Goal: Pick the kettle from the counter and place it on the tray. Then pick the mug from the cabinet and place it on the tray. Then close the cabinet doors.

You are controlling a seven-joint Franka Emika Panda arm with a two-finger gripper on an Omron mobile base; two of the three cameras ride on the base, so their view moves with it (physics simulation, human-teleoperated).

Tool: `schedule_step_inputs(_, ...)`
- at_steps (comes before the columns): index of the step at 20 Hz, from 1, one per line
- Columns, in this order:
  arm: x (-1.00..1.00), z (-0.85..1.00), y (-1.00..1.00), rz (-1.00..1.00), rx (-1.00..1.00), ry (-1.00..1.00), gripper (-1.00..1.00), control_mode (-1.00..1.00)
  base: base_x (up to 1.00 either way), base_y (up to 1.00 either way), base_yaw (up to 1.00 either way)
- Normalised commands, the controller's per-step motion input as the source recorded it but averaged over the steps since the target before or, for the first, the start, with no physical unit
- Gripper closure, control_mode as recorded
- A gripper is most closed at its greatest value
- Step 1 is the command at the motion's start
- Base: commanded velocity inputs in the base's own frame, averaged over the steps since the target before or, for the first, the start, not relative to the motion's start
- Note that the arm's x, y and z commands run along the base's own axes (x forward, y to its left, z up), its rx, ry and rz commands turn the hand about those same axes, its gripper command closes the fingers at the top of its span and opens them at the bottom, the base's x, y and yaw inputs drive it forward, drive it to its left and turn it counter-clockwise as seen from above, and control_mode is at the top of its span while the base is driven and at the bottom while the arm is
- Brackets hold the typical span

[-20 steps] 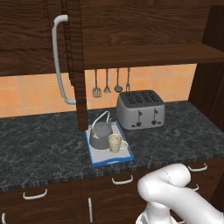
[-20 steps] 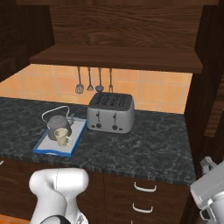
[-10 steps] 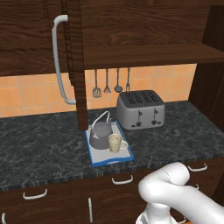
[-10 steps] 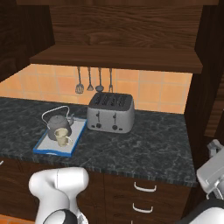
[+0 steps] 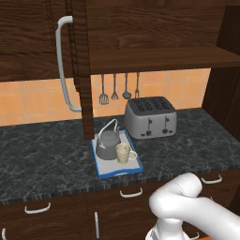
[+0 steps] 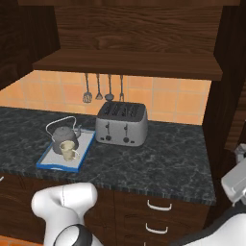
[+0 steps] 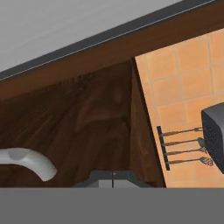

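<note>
Dark counter, kettle and mug on tray; hand seemingly pressed together.

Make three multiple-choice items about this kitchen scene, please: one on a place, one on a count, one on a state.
1. Where does the mug stand?
A. on the tray, beside the kettle
B. on the cabinet shelf
C. on top of the toaster

2. How many utensils hang on the wall rail?
A. two
B. four
C. six

3. How is the left cabinet door?
A. shut flat
C. removed
B. standing open, edge toward the room

Answers:
1. A: the mug sits inside the blue rim next to the kettle.
2. B: four handles hang side by side above the toaster.
3. B: the door juts out over the counter with its bar handle on its side.
</note>
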Motion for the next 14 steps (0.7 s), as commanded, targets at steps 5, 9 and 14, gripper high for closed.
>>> schedule_step_inputs(5, 0.32, 0.12, -0.19, 0.00, 0.01, 0.05, 1.00, -1.00, 0.00, 0.00, 0.00)
schedule_step_inputs(9, 0.31, 0.05, -0.27, 0.00, 0.00, 0.02, 1.00, -1.00, 0.00, 0.00, 0.00)
schedule_step_inputs(14, 0.45, 0.07, -0.03, 0.01, 0.03, 0.00, 1.00, -1.00, 0.00, 0.00, 0.00)
